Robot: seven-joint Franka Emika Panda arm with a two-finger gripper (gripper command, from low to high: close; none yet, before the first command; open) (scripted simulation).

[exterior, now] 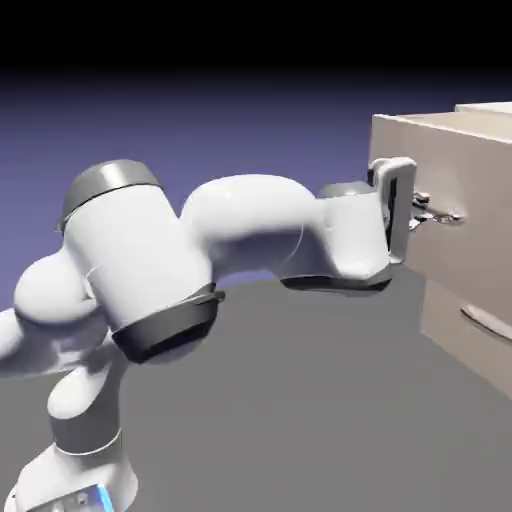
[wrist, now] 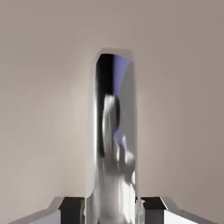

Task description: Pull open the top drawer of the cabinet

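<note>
At the right edge of the exterior view the cabinet [exterior: 470, 230] stands pale and boxy, and the arm reaches level across to its upper front, where the gripper [exterior: 432, 215] is clamped on the handle [exterior: 447, 216] of the top drawer [exterior: 440, 160]; the hand view bears this out, for the shiny grey bar [wrist: 114, 144] fills the middle of the picture and runs down between the two dark finger tips [wrist: 71, 209], which sit tight against its sides, with beige drawer front all round it. The drawer's front stands well out from the lower drawer [exterior: 470, 330], though from this angle I cannot be sure how far it has come out. To do the pull well, the hand should draw straight back along the drawer's own line of travel, away from the cabinet face, keeping the fingers square on the bar and the wrist level; any sideways drag or upward lift is likely to bind the runners or let the slim bar slip from the pads; a steady pace would suit better than a jerk.
</note>
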